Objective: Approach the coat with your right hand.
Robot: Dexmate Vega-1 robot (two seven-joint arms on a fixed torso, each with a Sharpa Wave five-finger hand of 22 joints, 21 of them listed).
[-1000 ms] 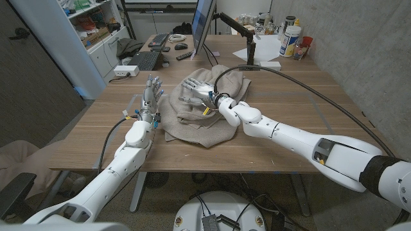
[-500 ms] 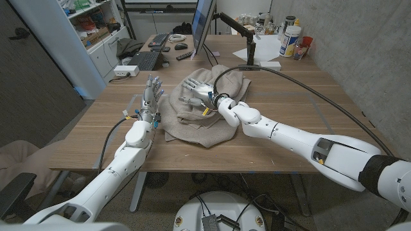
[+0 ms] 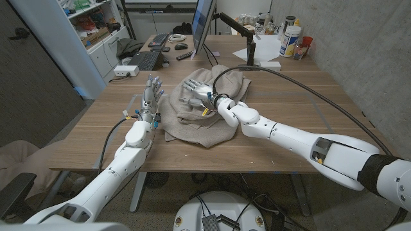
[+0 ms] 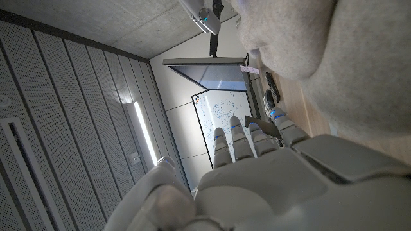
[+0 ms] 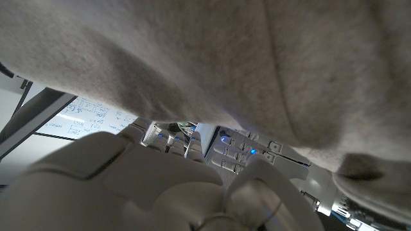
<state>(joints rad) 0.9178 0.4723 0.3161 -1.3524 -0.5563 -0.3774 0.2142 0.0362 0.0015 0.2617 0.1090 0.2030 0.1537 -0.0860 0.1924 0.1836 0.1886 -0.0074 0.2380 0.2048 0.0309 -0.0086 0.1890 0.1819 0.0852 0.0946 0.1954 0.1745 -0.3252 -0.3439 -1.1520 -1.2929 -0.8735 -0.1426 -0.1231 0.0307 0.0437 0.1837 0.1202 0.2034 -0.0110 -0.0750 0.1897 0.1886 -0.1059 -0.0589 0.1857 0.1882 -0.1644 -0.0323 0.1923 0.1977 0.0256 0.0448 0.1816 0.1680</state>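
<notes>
A beige coat (image 3: 209,112) lies crumpled on the middle of the wooden table (image 3: 282,122). My right hand (image 3: 194,92) hovers low over the coat's upper left part, fingers spread, gripping nothing I can see. In the right wrist view the coat's fabric (image 5: 257,70) lies close under my right hand (image 5: 160,173). My left hand (image 3: 151,94) stands upright at the coat's left edge, fingers straight and apart. In the left wrist view my left hand (image 4: 257,160) has the coat (image 4: 334,58) right beside it.
A monitor (image 3: 202,22) stands behind the coat, with a keyboard (image 3: 144,60) and a white box (image 3: 125,70) to its left. Bottles and a white sheet (image 3: 266,48) sit at the far right corner. A black cable (image 3: 302,80) arcs over the table's right side.
My right arm has stayed nearly still over the coat. The left hand has not moved.
</notes>
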